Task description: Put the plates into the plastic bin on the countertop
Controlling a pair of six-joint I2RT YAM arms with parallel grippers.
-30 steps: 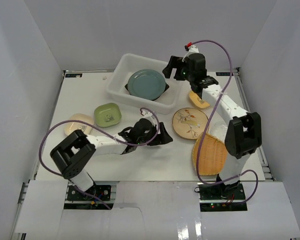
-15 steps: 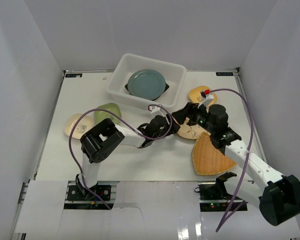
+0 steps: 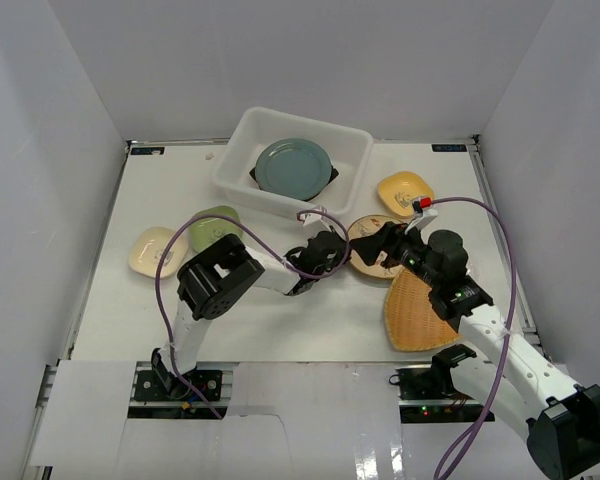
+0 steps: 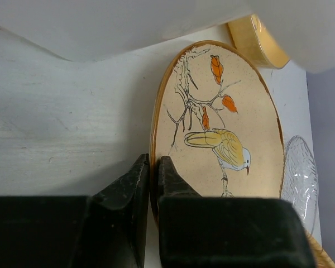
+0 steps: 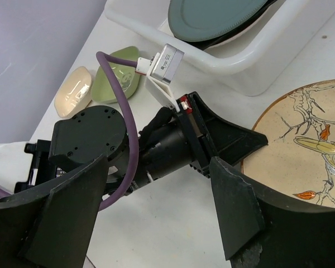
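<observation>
The cream painted plate with a bird on it lies on the countertop. My left gripper is shut on its left rim, one finger under and one over. From the top, the left gripper sits at the plate's left edge. My right gripper is open and hangs above the left gripper, with nothing between its fingers. The plastic bin at the back holds a grey-blue plate on a black-rimmed one.
A small yellow plate lies behind the painted plate, and a woven tan plate lies in front of it. A green plate and a cream plate lie at the left. A clear glass dish lies by the painted plate.
The left gripper has reached right and shut on the painted plate's rim. The right arm has swung from over the bin down to above that plate.
</observation>
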